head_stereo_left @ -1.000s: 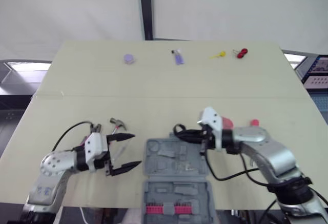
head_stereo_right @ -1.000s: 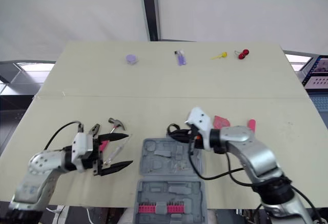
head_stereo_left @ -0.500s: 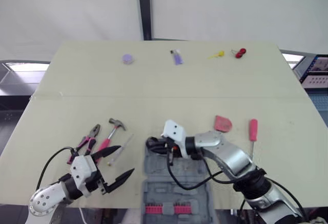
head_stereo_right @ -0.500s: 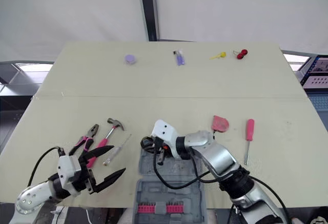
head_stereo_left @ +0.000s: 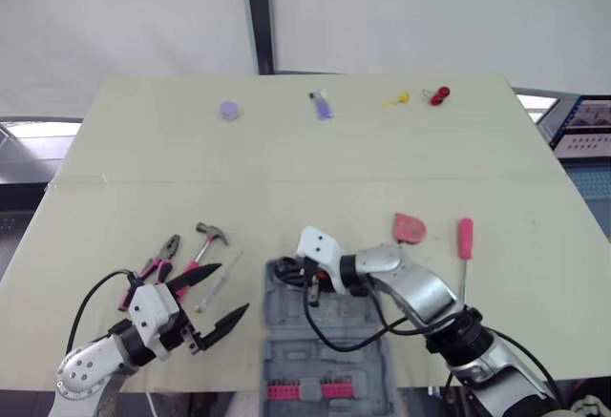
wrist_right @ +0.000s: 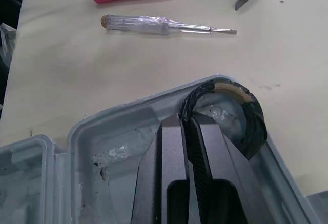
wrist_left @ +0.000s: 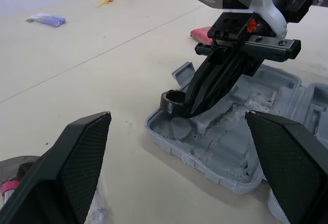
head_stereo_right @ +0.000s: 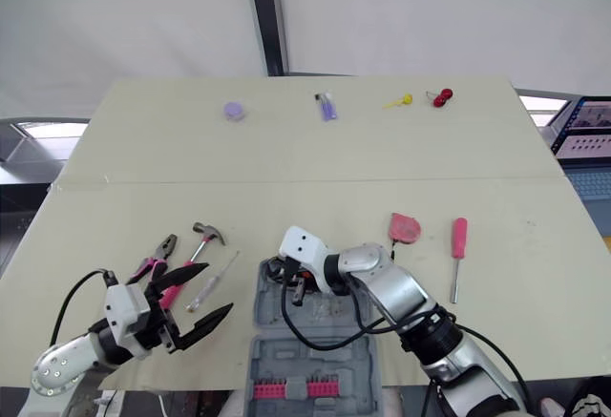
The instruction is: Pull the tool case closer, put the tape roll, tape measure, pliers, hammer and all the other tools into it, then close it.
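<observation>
The right end effector (wrist_right: 189, 119) pinched the black tape roll (wrist_right: 252, 116) between nearly closed fingers, at a corner of the open grey plastic tool case (wrist_right: 102, 147), which lay at the near edge of the desk (head_stereo_right: 286, 178). The left end effector (head_stereo_right: 216, 288) was spread wide just beside the pink-handled hammer (head_stereo_right: 196, 248) and pink-handled pliers (head_stereo_right: 158, 257).

Tool case (wrist_right: 110, 139) matt grey plastic; tape roll (wrist_right: 254, 125) smooth black.
</observation>
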Action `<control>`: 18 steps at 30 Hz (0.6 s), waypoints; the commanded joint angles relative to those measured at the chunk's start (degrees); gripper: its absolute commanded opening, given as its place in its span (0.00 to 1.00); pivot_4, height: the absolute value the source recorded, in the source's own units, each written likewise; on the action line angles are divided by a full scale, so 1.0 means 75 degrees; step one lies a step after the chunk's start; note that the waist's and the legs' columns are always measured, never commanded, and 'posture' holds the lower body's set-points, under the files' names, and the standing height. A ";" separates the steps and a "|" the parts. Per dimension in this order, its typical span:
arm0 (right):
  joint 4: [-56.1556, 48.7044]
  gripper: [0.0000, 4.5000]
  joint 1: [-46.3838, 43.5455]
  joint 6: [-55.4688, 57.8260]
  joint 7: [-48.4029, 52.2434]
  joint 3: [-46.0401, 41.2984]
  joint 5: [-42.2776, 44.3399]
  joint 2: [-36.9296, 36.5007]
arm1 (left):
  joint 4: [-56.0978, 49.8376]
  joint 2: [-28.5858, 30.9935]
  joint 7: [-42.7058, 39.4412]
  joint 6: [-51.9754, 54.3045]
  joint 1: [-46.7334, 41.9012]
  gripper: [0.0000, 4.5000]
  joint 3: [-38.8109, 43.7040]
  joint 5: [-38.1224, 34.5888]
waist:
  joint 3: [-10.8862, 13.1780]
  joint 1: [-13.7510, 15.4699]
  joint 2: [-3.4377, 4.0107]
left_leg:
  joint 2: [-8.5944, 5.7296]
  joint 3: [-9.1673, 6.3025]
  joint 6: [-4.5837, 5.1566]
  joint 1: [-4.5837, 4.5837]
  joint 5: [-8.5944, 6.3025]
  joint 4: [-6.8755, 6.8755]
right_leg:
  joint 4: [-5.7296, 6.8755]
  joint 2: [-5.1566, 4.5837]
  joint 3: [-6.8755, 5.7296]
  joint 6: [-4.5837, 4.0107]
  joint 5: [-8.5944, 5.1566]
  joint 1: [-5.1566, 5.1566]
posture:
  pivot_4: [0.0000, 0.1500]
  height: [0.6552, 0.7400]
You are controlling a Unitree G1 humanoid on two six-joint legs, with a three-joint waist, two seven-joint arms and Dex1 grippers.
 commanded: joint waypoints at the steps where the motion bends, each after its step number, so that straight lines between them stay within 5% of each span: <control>1: -0.0162 0.01 0.0018 -0.0073 -0.0037 0.0049 -0.0007 0.0145 | -0.0105 0.0033 0.0026 -0.0127 0.0050 1.00 0.0017 -0.0031 | 0.0000 0.0000 0.0000 | 0.0003 0.0005 -0.0001 0.0000 -0.0001 0.0000 | 0.0002 0.0000 0.0000 0.0000 0.0000 -0.0003 | 1.00 1.00; 18: 0.0085 0.01 -0.0085 -0.0045 -0.0099 0.0268 -0.0263 0.0481 | -0.0104 0.0087 0.0067 -0.0114 0.0165 1.00 0.0031 -0.0011 | 0.0000 0.0000 0.0000 | 0.0036 0.0046 -0.0014 0.0003 -0.0009 0.0000 | 0.0003 0.0019 0.0001 -0.0006 -0.0002 -0.0025 | 1.00 1.00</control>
